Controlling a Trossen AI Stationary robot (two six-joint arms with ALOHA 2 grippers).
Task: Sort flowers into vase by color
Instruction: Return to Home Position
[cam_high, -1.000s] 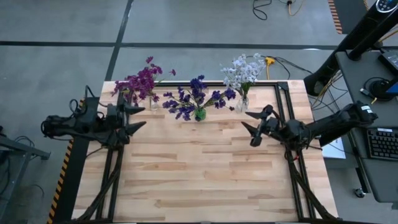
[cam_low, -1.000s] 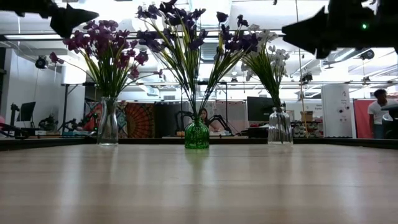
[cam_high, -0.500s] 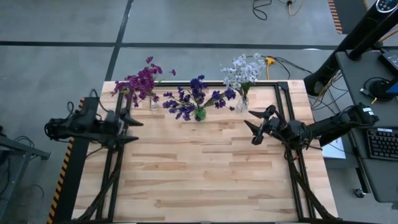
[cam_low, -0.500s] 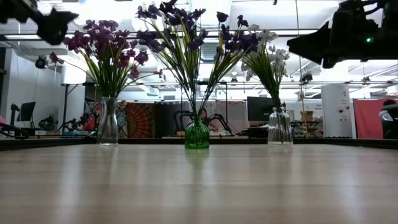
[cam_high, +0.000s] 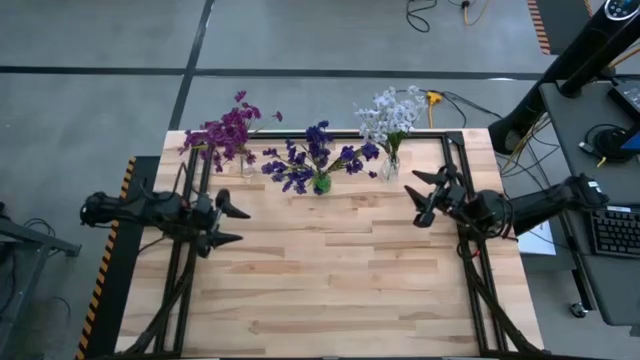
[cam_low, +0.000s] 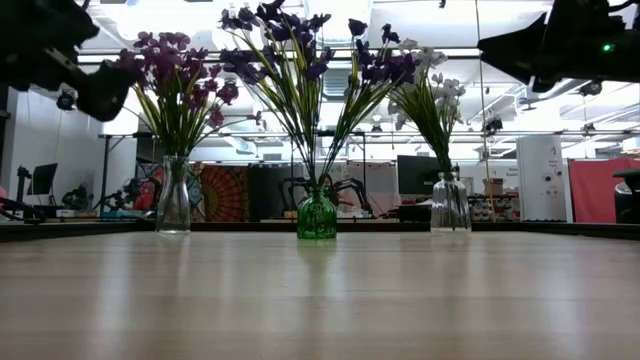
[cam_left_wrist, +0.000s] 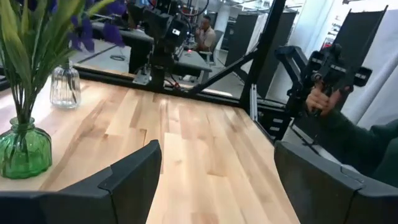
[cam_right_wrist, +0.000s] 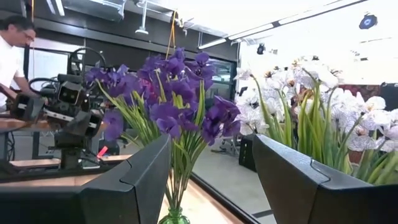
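Note:
Three bunches of flowers stand in vases along the table's far edge. The magenta-purple flowers are in a clear vase at the left. The dark blue-violet flowers are in a green vase in the middle. The white flowers are in a clear vase at the right. My left gripper hangs open over the table's left part, nearer than the magenta bunch, pointing level toward the right. My right gripper is open just nearer than the white bunch, pointing left. Neither holds anything.
Black frame rails run along the table's left, right and far edges. The wooden tabletop stretches from the vases to the near edge. A person is in the room beyond the table.
My left gripper has sunk and gone toward the table's near edge, rolling somewhat, and has stayed open. My right gripper has drawn back a little toward the table's right edge, still open. The flowers and vases have kept still.

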